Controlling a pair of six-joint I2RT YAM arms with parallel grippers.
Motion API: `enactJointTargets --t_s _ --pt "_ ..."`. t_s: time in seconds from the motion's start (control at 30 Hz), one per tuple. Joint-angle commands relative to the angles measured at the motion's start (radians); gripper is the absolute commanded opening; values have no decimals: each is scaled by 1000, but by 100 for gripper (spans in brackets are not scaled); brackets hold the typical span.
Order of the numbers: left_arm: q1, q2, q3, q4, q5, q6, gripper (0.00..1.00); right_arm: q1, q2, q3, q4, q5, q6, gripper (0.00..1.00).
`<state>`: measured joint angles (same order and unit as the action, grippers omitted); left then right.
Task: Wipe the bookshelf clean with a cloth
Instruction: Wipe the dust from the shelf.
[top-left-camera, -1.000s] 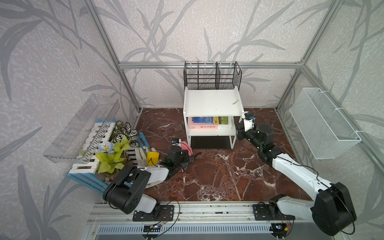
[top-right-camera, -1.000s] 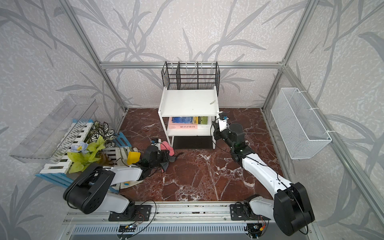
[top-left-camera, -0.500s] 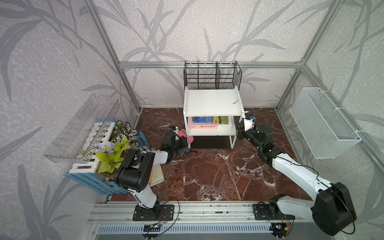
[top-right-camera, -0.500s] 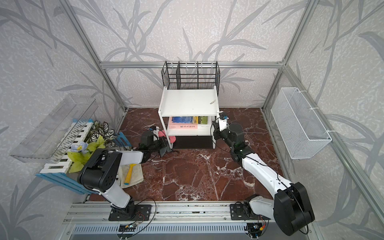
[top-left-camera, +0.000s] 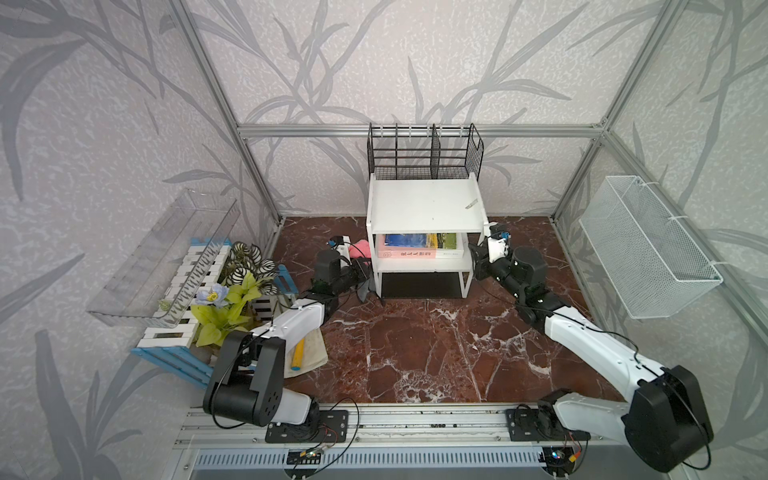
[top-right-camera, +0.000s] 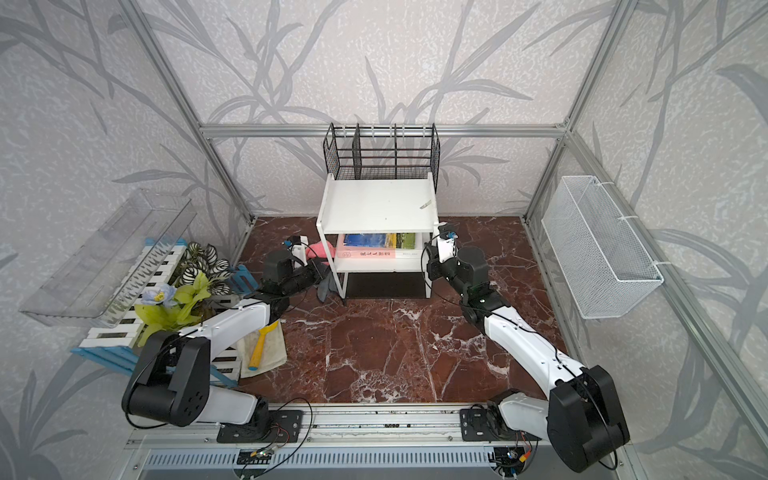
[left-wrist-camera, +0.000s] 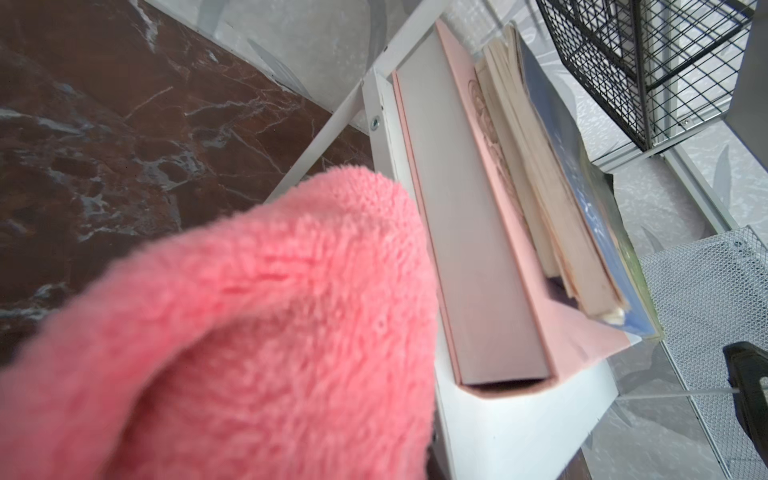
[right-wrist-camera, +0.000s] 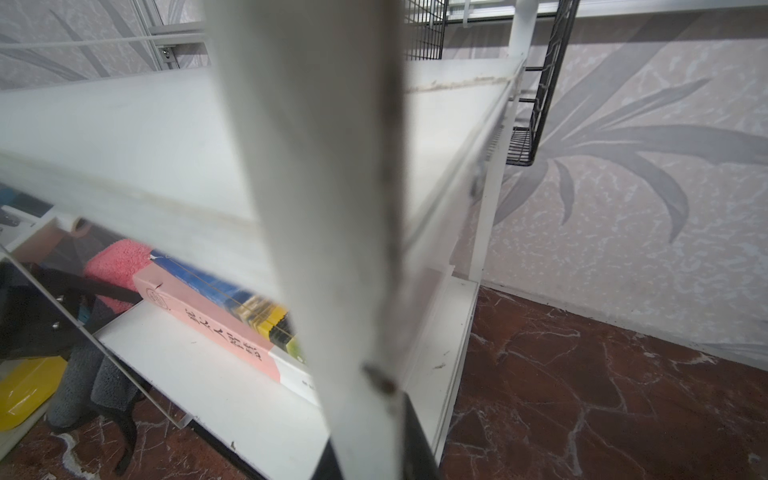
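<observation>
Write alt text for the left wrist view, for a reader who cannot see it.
A fluffy pink cloth fills the foreground, beside the edge of a white bookshelf. Stacked books lie on its board, a pink one nearest the cloth; behind are brown marble floor and a black wire rack.

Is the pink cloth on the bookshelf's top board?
No, the cloth is beside the bookshelf, level with the books, below the top board.

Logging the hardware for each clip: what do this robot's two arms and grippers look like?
Left arm and right arm match: white link shells, bulky black joint housings, thin black cables running alongside. Left gripper and right gripper are black, with white mounts.
</observation>
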<state>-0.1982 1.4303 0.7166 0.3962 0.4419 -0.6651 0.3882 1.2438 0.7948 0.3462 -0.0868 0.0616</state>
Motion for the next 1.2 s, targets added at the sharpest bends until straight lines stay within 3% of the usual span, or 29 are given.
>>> enactJointTargets --t_s 0.0,0.2,0.3,0.43,0.53,0.7,0.87,0.97,1.07,1.17 --pt "-23 39 -39 50 68 -5 0 -6 102 43 -40 42 206 0" --pt "-24 303 -47 236 228 32 0 -6 122 44 -65 55 214 0" --pt "-26 407 33 189 323 135 0 -7 132 50 -81 64 215 0" --pt "-13 516 166 28 261 284 0 -7 148 57 -96 84 209 0" --pt "16 633 328 -45 233 280 0 -6 153 58 -101 118 206 0" --pt "47 821 576 -84 188 204 0 -7 145 55 -100 133 205 0" --pt "48 709 411 59 201 138 0 -6 138 50 -110 117 200 0" --pt "57 642 266 213 386 80 0 -6 141 46 -111 116 204 0" --pt "71 682 223 476 621 -122 0 -6 143 44 -116 108 202 0" --pt "71 724 247 702 683 -292 0 -6 150 45 -124 113 199 0"
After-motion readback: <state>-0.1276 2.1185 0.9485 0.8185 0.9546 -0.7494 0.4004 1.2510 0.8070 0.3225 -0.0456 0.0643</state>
